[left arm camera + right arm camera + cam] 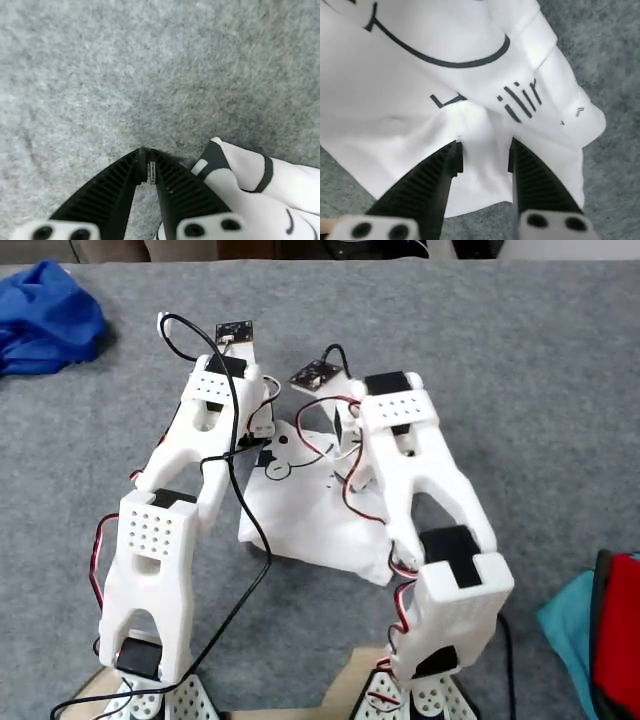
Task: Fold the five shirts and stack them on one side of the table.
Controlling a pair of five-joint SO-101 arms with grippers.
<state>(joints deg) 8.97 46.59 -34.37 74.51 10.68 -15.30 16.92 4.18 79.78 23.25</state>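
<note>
A white shirt (310,515) with black print lies crumpled on the grey table (520,360) under both arms. In the left wrist view my left gripper (146,161) is shut with nothing in it, its tips on bare grey cloth just beside the shirt's black-trimmed edge (240,165). My right gripper (484,150) is open and pressed down onto the white shirt (445,60), with a raised pucker of fabric between its fingers (451,162). A blue shirt (45,320) is bunched at the far left corner.
A teal shirt (570,625) and a red shirt (620,630) lie at the near right edge. Black and red cables (235,500) hang off the arms over the white shirt. Open grey table stretches across the far right.
</note>
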